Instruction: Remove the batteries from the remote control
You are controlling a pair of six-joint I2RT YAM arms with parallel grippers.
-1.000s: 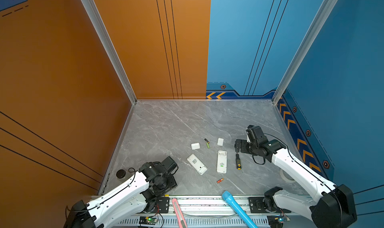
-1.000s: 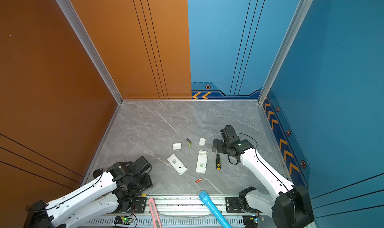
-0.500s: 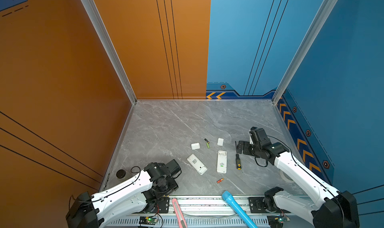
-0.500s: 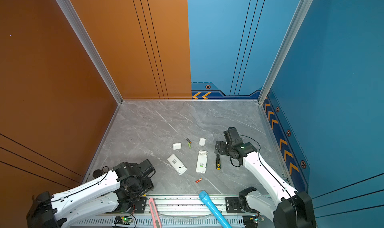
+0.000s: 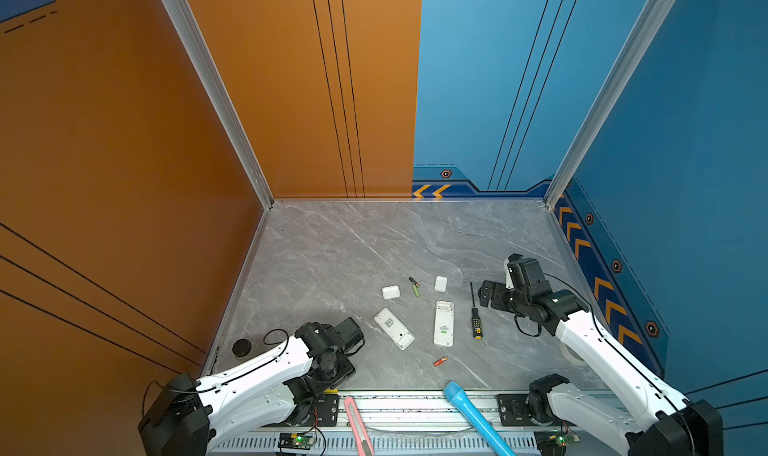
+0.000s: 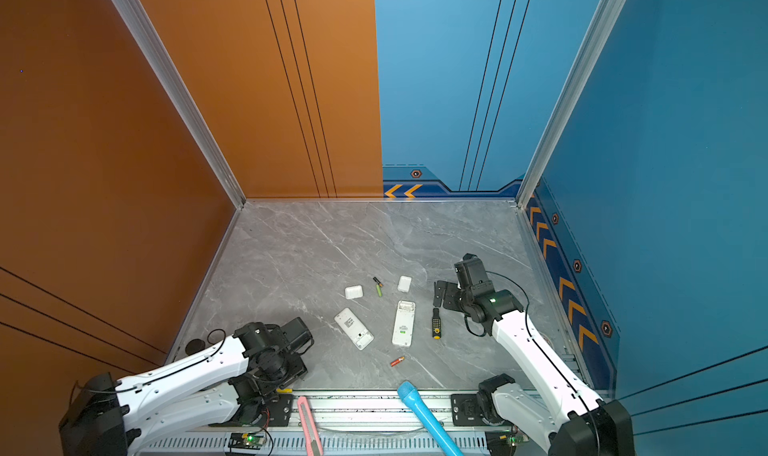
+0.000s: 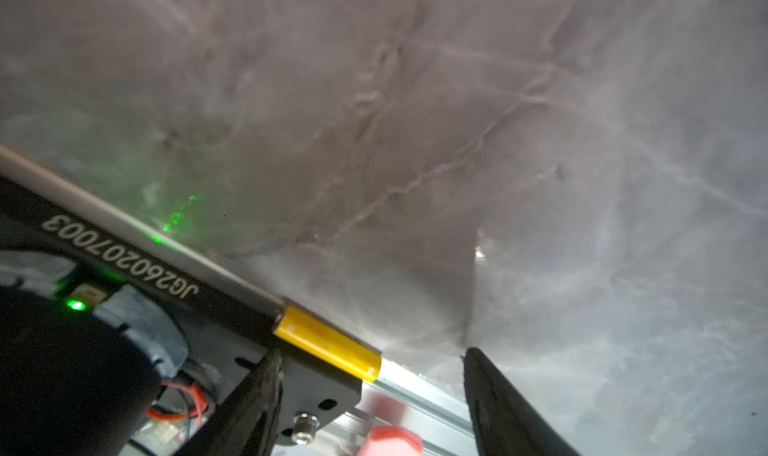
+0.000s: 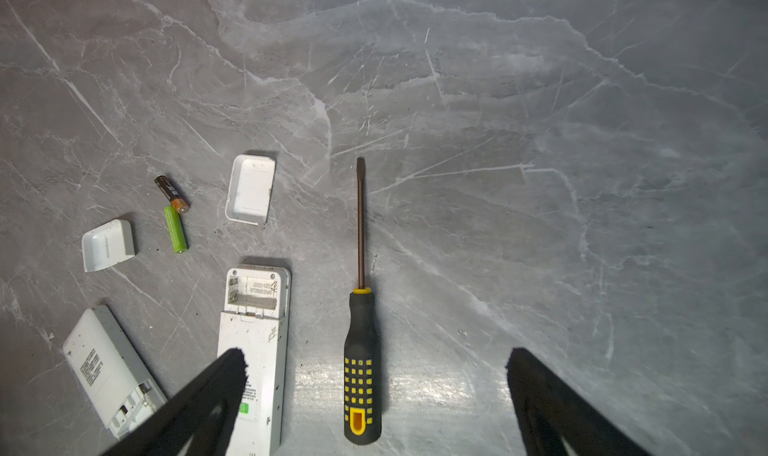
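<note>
Finding: my left arm has settled lower toward the front rail (image 5: 415, 404). The left tool (image 7: 372, 354) stands open and empty over the yellow battery (image 7: 328, 344), which lies at the desk (image 5: 353, 246) edge. The right tool (image 8: 376, 352) is wide open and empty above the screwdriver (image 8: 360, 362). The green battery (image 5: 416, 290) and red-orange battery (image 5: 440, 361) lie loose on the desk. The near remote (image 8: 253, 296) bay looks empty, so the unloading is likely finished.

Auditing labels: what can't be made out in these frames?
- Yellow battery: both top views, almost all under left arm.
- Angled remote's battery bay: right wrist view, left finger overlaps it; top views, too small.
- Red-orange battery: markings too small in top views; outside both wrist views.
- Pink utility knife: left wrist view, blurred, cut by edge.
</note>
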